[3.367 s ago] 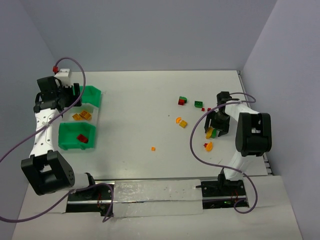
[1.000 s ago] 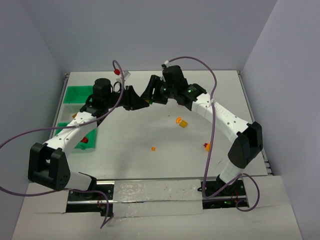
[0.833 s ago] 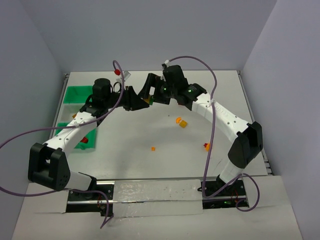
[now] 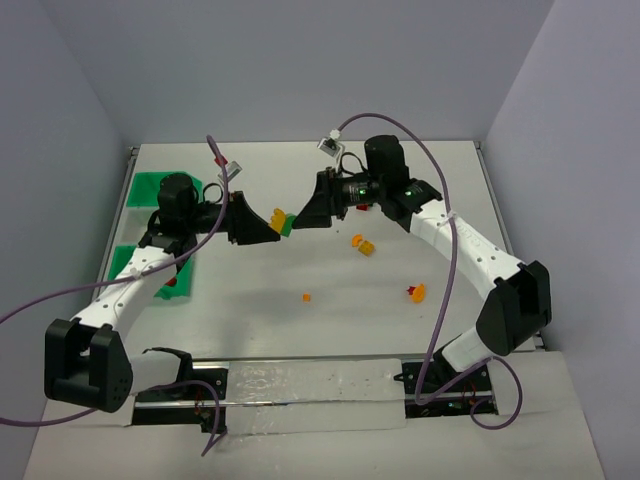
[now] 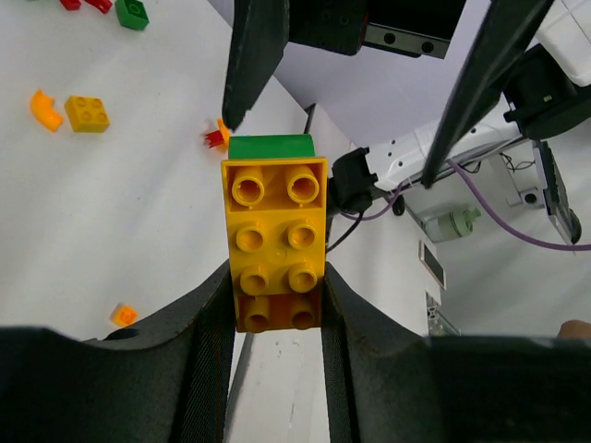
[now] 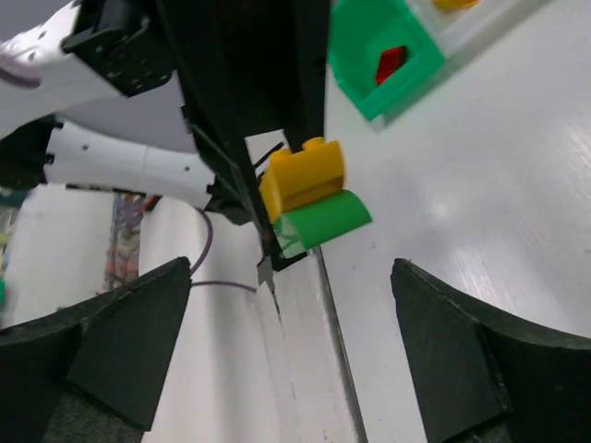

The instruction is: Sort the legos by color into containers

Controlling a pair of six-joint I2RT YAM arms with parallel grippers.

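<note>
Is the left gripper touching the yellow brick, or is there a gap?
Touching. The left wrist view shows the left gripper with its fingers pressed against both sides of the yellow brick.

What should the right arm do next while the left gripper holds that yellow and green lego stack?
Probably back the right gripper straight away. It is open and close to the yellow brick and green piece, which the left gripper clamps. Retreating would free the left arm to swing toward the containers.
</note>
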